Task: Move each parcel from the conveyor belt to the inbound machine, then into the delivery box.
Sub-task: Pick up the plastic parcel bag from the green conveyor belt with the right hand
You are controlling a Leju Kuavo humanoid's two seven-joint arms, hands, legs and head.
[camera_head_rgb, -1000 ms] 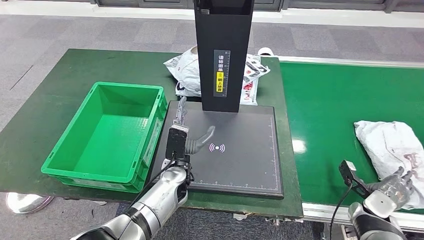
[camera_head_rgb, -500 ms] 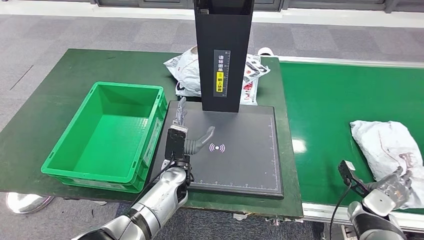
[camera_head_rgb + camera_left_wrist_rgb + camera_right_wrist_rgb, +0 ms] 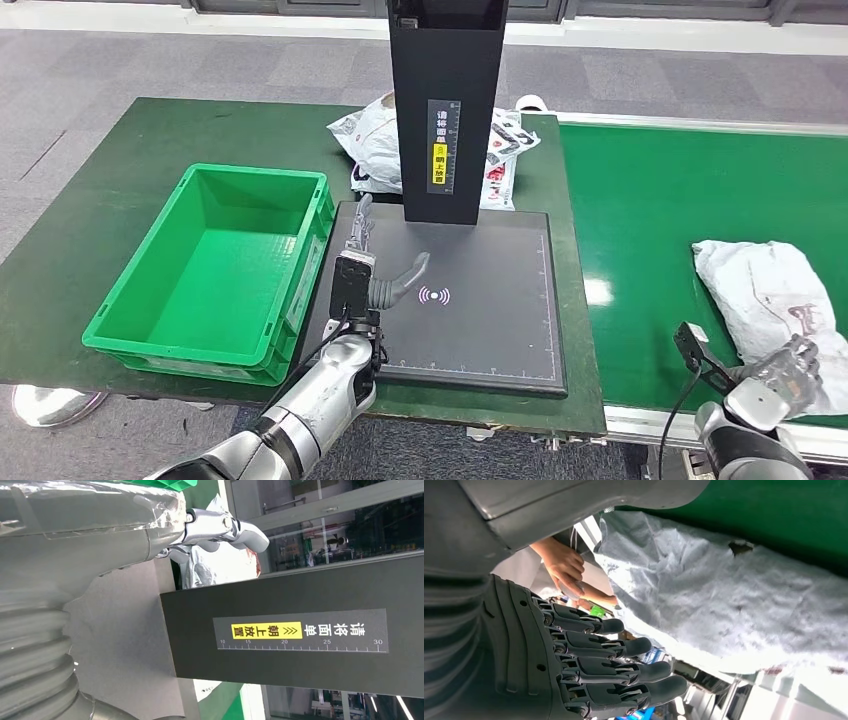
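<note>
The green belt point(image 3: 700, 200) has carried the white parcel point(image 3: 770, 290) a little toward the scanner pad point(image 3: 480, 330) since a second ago, and the right hand point(image 3: 790, 368) is waiting at the parcel's near edge, so I judge the pick-up is about to start, with the green box point(image 3: 215, 265) waiting beside the pad. The left hand point(image 3: 375, 265) stays open over the pad with thumb out and holds nothing. The right wrist view shows what the head view does not: the right hand's fingers point(image 3: 624, 647) are extended side by side close to the parcel, perhaps not yet touching it, and a person's hand point(image 3: 564, 567) is behind.
</note>
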